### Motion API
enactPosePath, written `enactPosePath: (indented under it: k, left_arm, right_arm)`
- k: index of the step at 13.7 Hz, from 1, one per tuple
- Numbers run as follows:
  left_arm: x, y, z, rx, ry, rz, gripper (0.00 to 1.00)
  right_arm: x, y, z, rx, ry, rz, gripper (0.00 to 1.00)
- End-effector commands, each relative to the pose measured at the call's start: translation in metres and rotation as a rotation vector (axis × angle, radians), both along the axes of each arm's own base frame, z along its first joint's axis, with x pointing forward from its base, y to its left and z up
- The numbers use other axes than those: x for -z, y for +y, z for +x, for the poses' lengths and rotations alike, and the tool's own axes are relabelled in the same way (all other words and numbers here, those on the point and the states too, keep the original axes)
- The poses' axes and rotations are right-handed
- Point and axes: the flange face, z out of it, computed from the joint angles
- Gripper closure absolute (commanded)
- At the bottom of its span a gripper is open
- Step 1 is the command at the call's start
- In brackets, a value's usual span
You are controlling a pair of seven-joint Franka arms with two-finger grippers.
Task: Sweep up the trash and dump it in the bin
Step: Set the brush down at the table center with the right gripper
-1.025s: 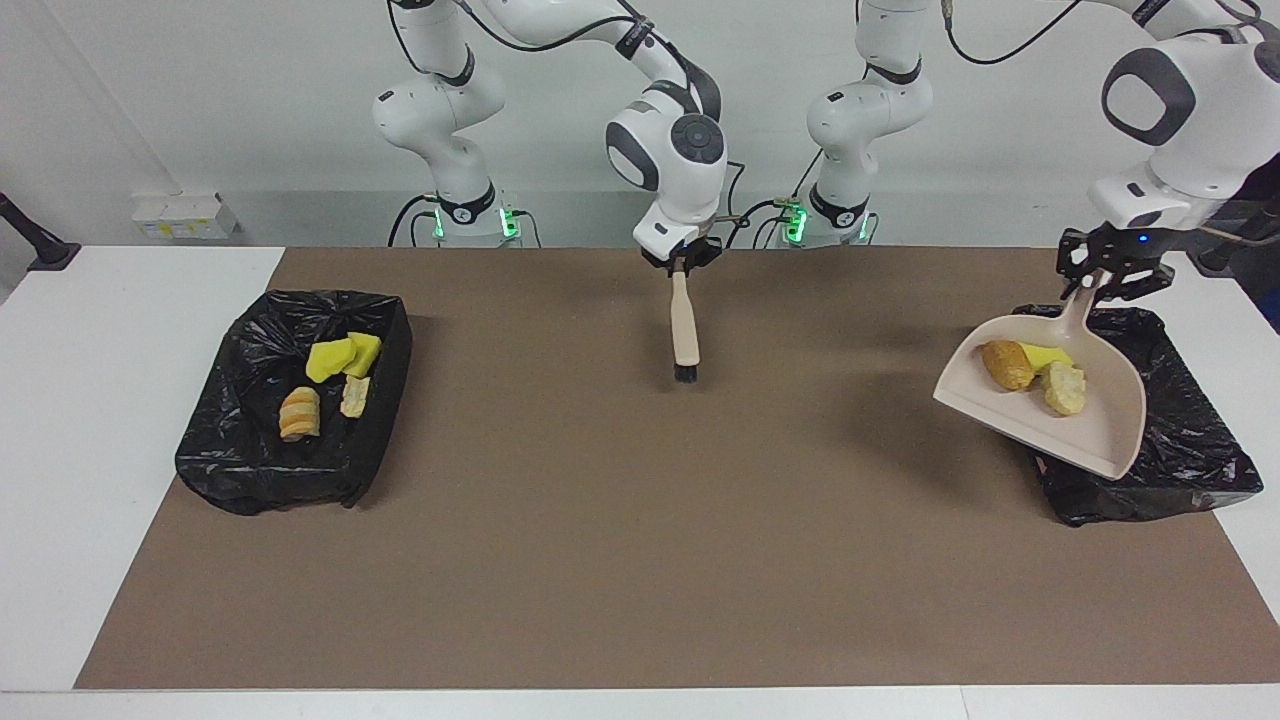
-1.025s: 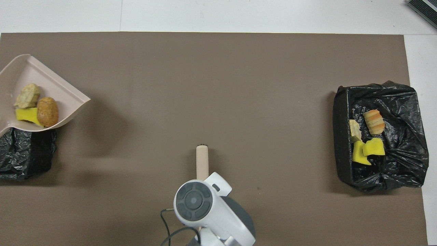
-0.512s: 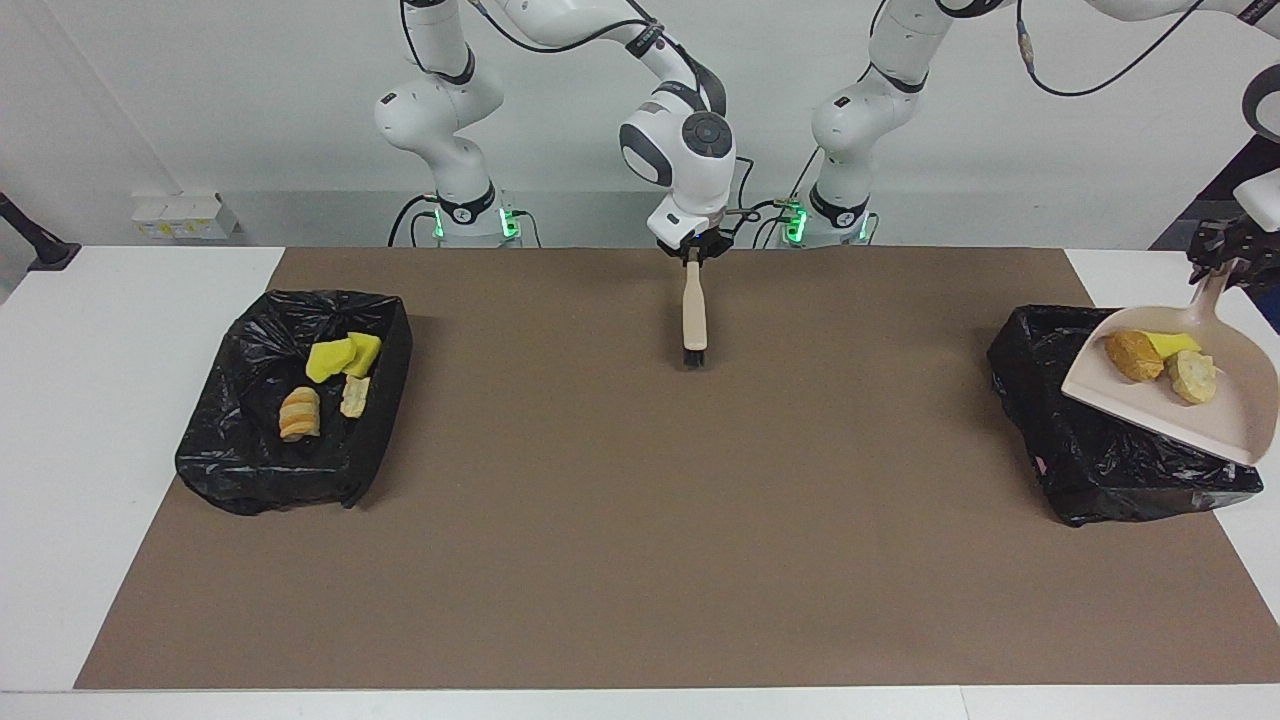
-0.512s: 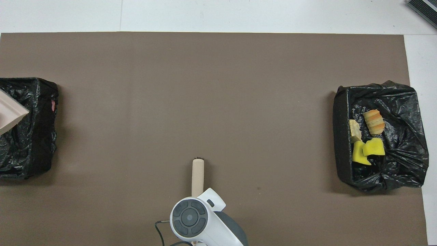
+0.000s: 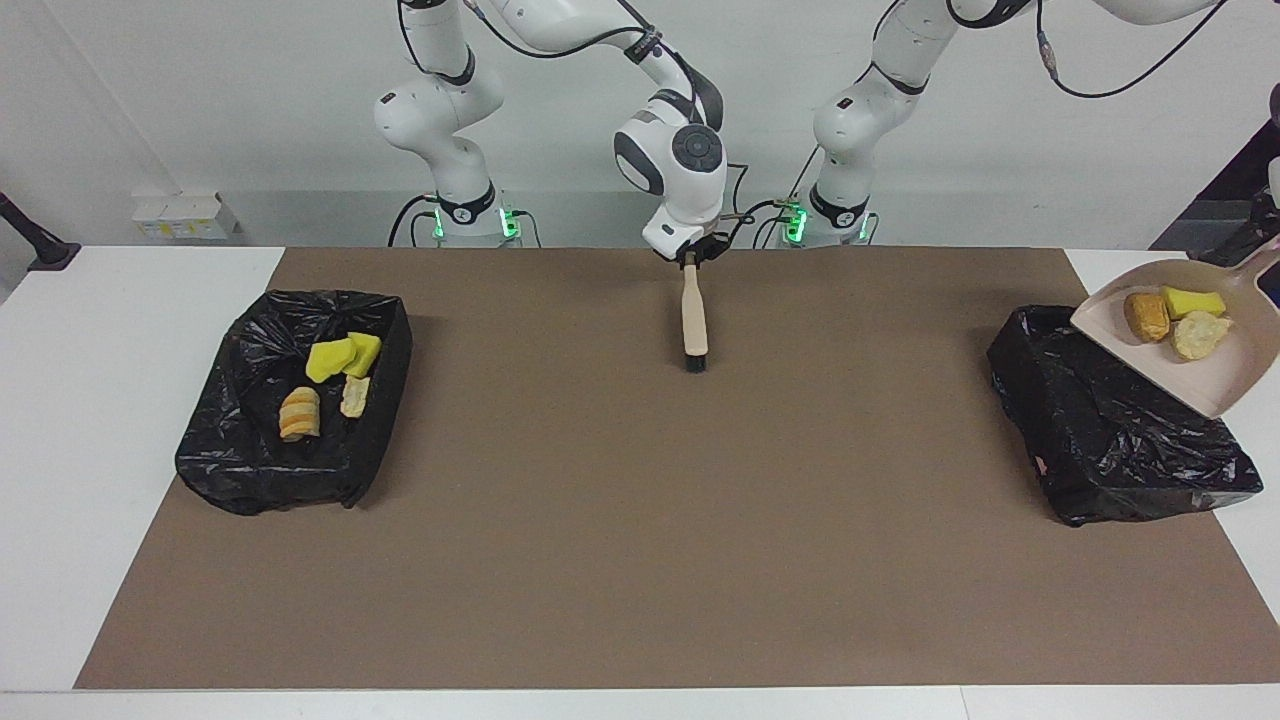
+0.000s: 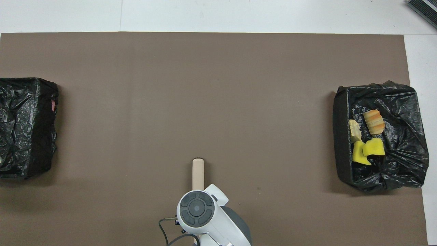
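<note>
Trash (image 5: 1172, 312): spongy yellow chunk and crusty bread pieces in tilted beige dustpan (image 5: 1225, 378).
Right gripper (image 5: 692, 256): pinching brush (image 5: 693, 316).
Left gripper: out of sight.

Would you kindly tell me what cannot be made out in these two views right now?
- Left pincer: past the facing view's edge, where the dustpan handle runs out; absent overhead.
- Dustpan and its scraps: outside the overhead view.
- Right pincer: overhead, its own wrist covers it; only the brush shows.
- Bin at the left arm's end: partly covered by the dustpan facing, cut by the edge overhead.
</note>
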Motion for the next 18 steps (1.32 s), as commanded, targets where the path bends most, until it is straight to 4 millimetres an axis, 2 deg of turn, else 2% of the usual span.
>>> enactPosePath:
  k: [1,2,3,4,5,7,9,10,11,13,15,17,18]
  left_arm:
    - [0.008,-0.013,0.021,0.097,0.064,0.072,1.00]
    - [0.017,-0.010,0.027,0.126,0.079,0.078,1.00]
    - [0.016,-0.009,0.030,0.154,0.093,0.114,1.00]
    - [0.016,-0.019,0.037,0.177,0.113,0.141,1.00]
    - [0.017,-0.036,0.049,0.217,0.116,0.162,1.00]
    - [0.013,-0.043,0.055,0.245,0.143,0.222,1.00]
    - [0.008,-0.065,0.068,0.297,0.166,0.296,1.00]
    - [0.004,-0.075,0.074,0.299,0.166,0.354,1.00]
    - [0.002,-0.077,0.074,0.261,0.161,0.419,1.00]
    - [0.002,-0.091,0.077,0.238,0.169,0.467,1.00]
    - [-0.003,-0.112,0.085,0.258,0.187,0.533,1.00]
    - [-0.005,-0.129,0.088,0.236,0.196,0.592,1.00]
    - [-0.008,-0.131,0.090,0.239,0.202,0.622,1.00]
  right_arm:
    - [0.000,-0.004,0.002,0.006,0.020,0.029,0.89]
    - [0.000,-0.005,0.004,0.014,0.024,0.028,0.81]
    - [0.001,-0.004,0.005,0.023,0.031,0.022,0.69]
    - [-0.002,-0.003,0.010,0.031,0.027,0.028,0.58]
    - [-0.006,-0.003,0.017,0.039,0.021,0.038,0.56]
    - [-0.016,-0.010,0.036,0.075,0.006,0.055,0.39]
    - [-0.030,-0.019,0.049,0.100,-0.016,0.072,0.27]
    - [-0.044,-0.032,0.063,0.135,-0.038,0.086,0.19]
    - [-0.056,-0.054,0.081,0.180,-0.054,0.092,0.15]
    - [-0.074,-0.098,0.103,0.224,-0.030,0.055,0.00]
    - [-0.101,-0.152,0.123,0.243,-0.035,0.034,0.00]
    - [-0.115,-0.214,0.140,0.212,-0.009,-0.003,0.00]
    - [-0.129,-0.239,0.150,0.199,-0.027,0.006,0.00]
